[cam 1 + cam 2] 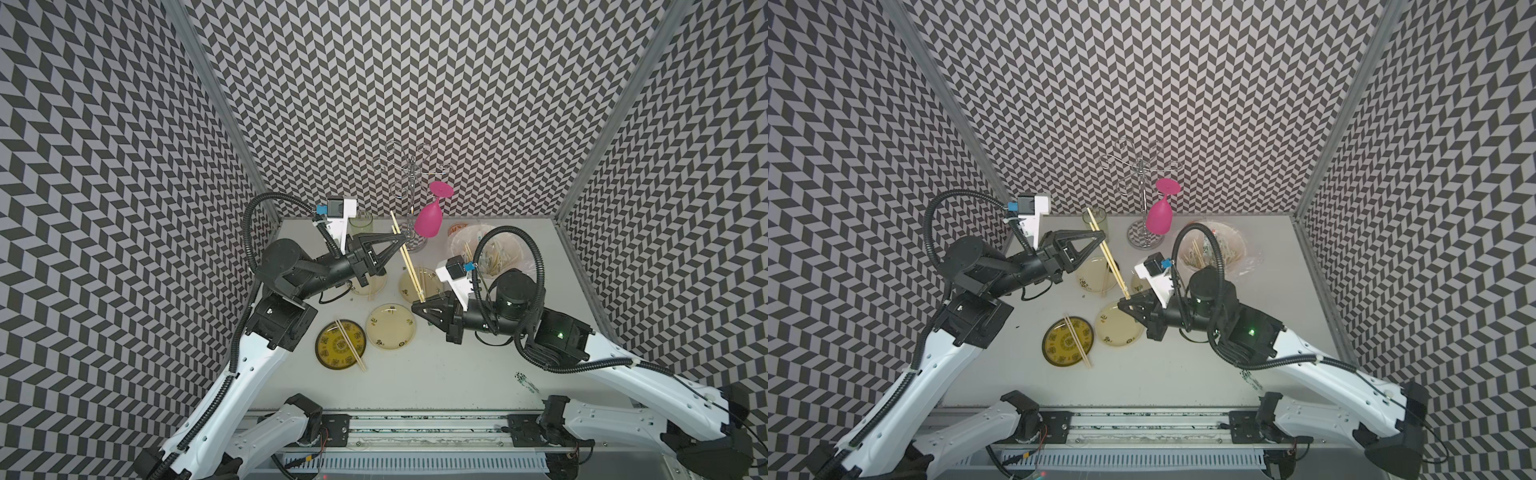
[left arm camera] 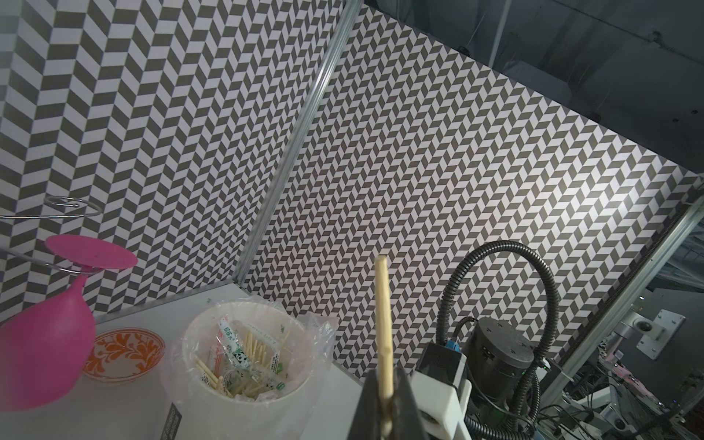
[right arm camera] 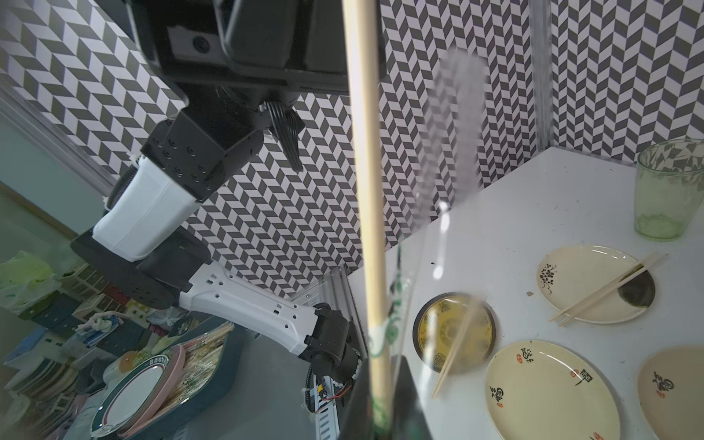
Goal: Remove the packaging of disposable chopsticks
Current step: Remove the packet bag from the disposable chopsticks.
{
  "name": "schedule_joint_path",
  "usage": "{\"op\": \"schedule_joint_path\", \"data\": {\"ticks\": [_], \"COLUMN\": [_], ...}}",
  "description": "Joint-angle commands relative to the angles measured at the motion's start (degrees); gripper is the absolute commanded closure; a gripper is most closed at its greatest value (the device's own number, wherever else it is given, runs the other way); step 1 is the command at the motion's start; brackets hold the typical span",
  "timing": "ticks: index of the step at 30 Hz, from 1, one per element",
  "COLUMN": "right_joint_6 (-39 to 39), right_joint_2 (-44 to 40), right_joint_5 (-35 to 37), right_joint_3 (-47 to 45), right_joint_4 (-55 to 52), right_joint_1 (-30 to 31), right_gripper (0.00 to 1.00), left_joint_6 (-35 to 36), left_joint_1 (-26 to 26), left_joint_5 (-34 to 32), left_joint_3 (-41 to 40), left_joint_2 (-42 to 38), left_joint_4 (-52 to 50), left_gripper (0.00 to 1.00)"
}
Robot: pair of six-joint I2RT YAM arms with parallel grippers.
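A pair of pale disposable chopsticks [image 1: 407, 257] hangs slanted in the air over the plates, seen in both top views [image 1: 1108, 255]. My left gripper [image 1: 402, 242] is shut on them near their far end; its wrist view shows the stick [image 2: 383, 304] pinched between the jaws. My right gripper [image 1: 416, 306] is shut at their near end. There the clear packaging [image 3: 396, 304] with green print still wraps the stick [image 3: 365, 190], and a blurred length of sleeve trails off to one side.
Bare chopsticks [image 1: 351, 345] lie across a dark yellow plate [image 1: 322, 345], beside a bare pale plate [image 1: 390, 328]. Two more plates sit under the grippers. At the back stand a lined white bucket [image 2: 190, 335], pink glass [image 1: 430, 222], green glass [image 3: 666, 190] and orange bowl [image 2: 125, 354].
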Motion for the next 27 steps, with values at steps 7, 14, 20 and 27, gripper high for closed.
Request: {"op": "schedule_joint_path", "data": {"ticks": [7, 14, 20, 27], "right_joint_6": [1.1, 0.7, 0.6, 2.9], "right_joint_2": [-0.5, 0.8, 0.7, 1.2], "right_joint_5": [2.9, -0.7, -0.5, 11.5], "right_joint_3": [-0.7, 0.3, 0.6, 5.6], "right_joint_4": [-5.5, -4.8, -4.9, -12.9], "right_joint_1": [-0.8, -1.0, -0.9, -4.9], "right_gripper": [0.95, 0.88, 0.96, 1.00], "left_joint_6": [-0.7, -3.5, -3.3, 2.8], "left_joint_1": [6.0, 6.4, 6.7, 6.9], "left_joint_5": [-11.3, -11.0, -12.3, -19.4], "left_joint_3": [2.0, 2.4, 2.5, 2.9], "left_joint_2": [-4.7, -4.6, -5.2, -7.9], "left_joint_4": [7.4, 10.6, 10.6, 5.8], "left_gripper": [1.00, 1.00, 1.00, 1.00]}}
